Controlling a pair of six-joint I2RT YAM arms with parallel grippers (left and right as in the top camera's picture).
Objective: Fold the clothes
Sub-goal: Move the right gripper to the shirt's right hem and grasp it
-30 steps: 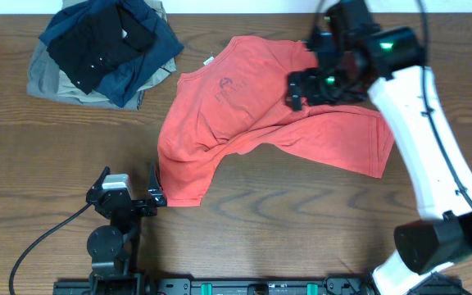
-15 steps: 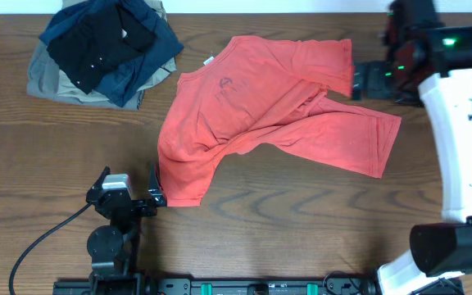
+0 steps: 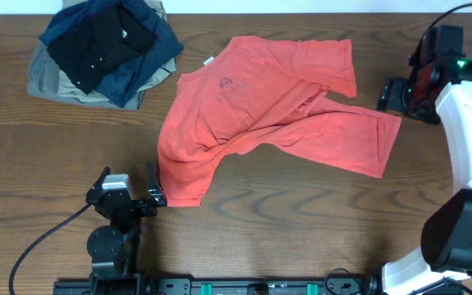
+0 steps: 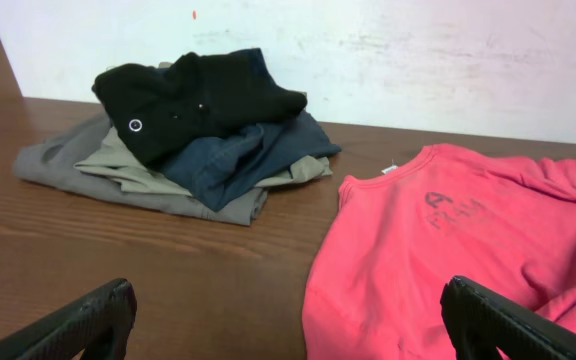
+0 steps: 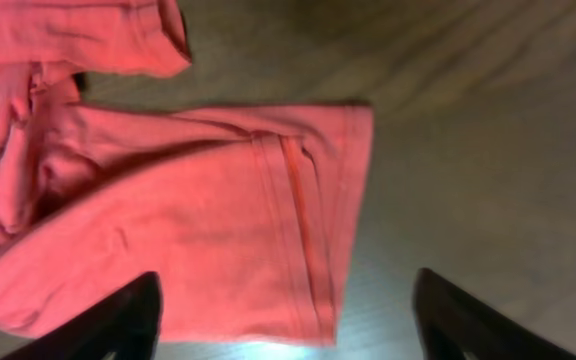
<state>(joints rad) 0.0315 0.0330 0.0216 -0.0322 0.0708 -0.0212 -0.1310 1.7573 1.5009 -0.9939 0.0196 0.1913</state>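
T-shirt (image 3: 260,123) crumpled at centre of bench (image 3: 318,221), collar toward 10 o'clock, hem toward 3. Right tool (image 5: 288,310) spread, empty, just off hem. Left tool (image 4: 288,315) spread wide, empty, at 7 o'clock. Risk: pinch catches one layer of bunched hem, twist deepens. Chest logo (image 4: 455,212) dark, unreadable. Neck label (image 3: 209,61) white, too small to read.

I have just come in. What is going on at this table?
Two robot arms attend to a coral-red T-shirt, which lies crumpled and not yet folded on the table. The right gripper is open just beside the shirt's hem, holding nothing. The left gripper is open too, close to the shirt's lower left end. A pile of dark and khaki garments lies at the far left.
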